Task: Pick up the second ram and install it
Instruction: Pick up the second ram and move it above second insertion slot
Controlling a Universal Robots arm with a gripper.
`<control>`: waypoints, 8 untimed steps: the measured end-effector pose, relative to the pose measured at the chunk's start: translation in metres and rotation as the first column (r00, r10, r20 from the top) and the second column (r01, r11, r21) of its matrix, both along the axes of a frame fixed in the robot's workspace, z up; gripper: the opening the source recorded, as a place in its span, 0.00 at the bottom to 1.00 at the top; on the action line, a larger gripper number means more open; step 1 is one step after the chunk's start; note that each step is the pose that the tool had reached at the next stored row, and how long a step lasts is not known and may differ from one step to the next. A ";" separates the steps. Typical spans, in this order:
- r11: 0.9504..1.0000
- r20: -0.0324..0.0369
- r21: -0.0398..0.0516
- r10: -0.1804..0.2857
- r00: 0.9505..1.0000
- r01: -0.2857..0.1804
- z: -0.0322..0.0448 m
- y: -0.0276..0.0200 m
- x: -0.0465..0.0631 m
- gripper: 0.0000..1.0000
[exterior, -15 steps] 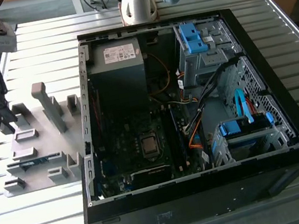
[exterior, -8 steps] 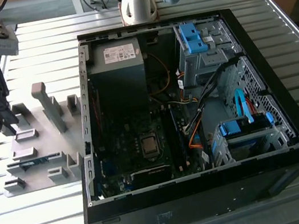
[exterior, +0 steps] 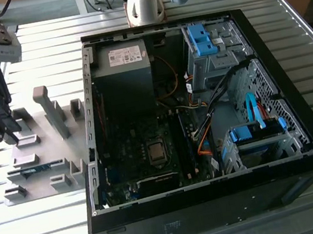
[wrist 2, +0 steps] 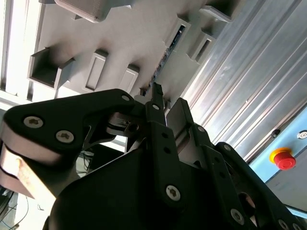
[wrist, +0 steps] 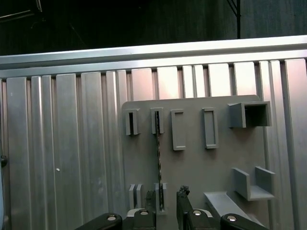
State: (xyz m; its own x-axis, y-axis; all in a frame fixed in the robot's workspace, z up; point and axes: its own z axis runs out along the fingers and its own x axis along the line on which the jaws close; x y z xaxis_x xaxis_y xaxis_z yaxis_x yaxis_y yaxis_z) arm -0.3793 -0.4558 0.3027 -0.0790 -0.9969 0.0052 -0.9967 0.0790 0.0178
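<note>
Tool (wrist: 166, 203) parted, empty, bottom centre of the first wrist view, lined over the second ram (wrist: 158, 158); it stands edge-up in grey fixture (wrist: 201, 167) slots, I reckon for easy pinching.

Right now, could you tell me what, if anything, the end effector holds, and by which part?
Nothing: the end effector hangs open above the second ram.
</note>
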 end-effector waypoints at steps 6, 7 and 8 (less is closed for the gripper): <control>1.000 0.000 0.000 0.000 1.000 0.000 -0.0009 0.0000 0.000 0.31; 1.000 0.000 0.000 0.000 1.000 0.000 -0.0013 0.0000 0.000 0.31; 1.000 0.000 0.000 0.000 1.000 0.000 -0.0021 0.0000 0.000 0.31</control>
